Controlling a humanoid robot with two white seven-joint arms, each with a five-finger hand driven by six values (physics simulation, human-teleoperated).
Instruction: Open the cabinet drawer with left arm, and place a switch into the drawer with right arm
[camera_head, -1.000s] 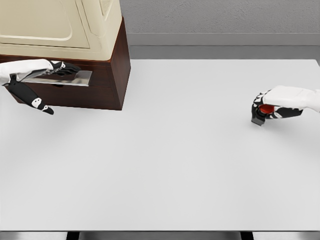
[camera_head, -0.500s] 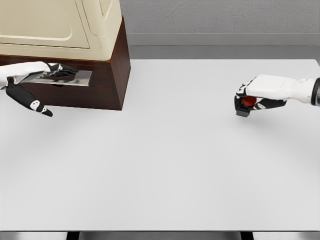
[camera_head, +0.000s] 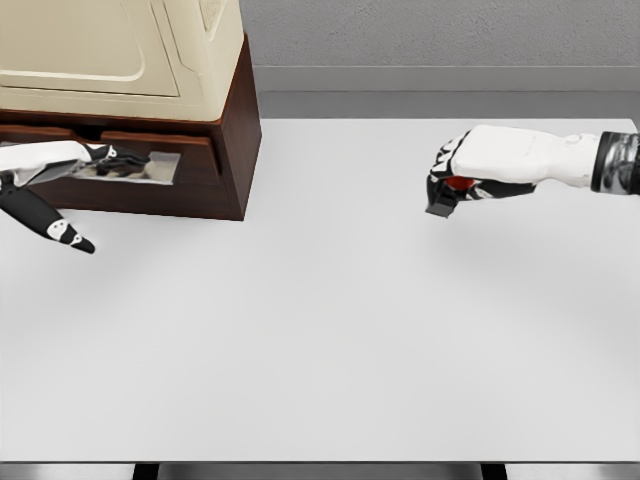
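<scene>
My right hand (camera_head: 452, 182) has travelled left across the white table (camera_head: 330, 330) since a second ago, when it sat near the right edge — now it hangs above the surface right of the middle, my white forearm reaching in behind it. Its fingers are curled tight around the switch (camera_head: 447, 195), whose red part shows inside the grip and whose dark base pokes out below my fingers.

My left hand (camera_head: 75, 165) is at the front of the cabinet (camera_head: 225, 150), fingers hooked on the silver handle (camera_head: 135, 167) of the drawer (camera_head: 160, 140). A dark gap now shows above the drawer front that was not there before — it has come out a little. The thumb (camera_head: 60, 232) points down and away over the table.
</scene>
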